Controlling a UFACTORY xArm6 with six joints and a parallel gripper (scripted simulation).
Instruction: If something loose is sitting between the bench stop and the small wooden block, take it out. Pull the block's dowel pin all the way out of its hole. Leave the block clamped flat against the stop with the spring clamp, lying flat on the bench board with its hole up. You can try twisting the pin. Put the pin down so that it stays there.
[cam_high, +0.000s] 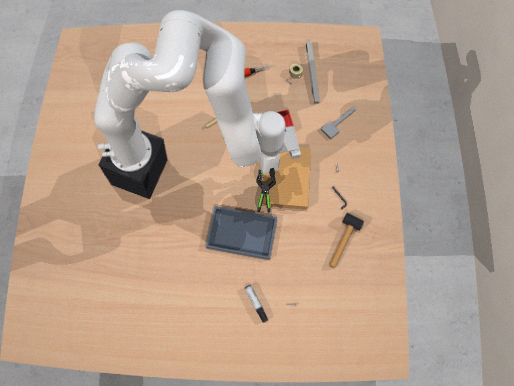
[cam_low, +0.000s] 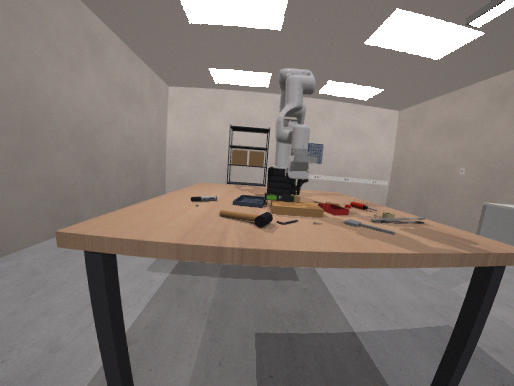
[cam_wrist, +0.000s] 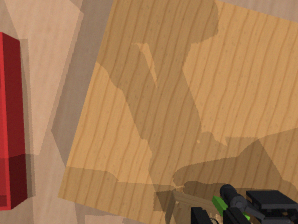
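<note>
My gripper points down over the left edge of the tan bench board. It is at the block's dowel pin, by a black spring clamp with green handles; the handles hang towards the blue tray. The wrist view shows bare board surface, some bare table, a red box at the left edge and the clamp at the lower right. I see no block and no bench stop on the visible board; the wrist hides the board's far end. A small wooden dowel lies on the table left of the arm.
A blue tray sits just in front of the board. A red box lies behind it. A hammer, a hex key, a scraper, a metal bar and a marker lie around.
</note>
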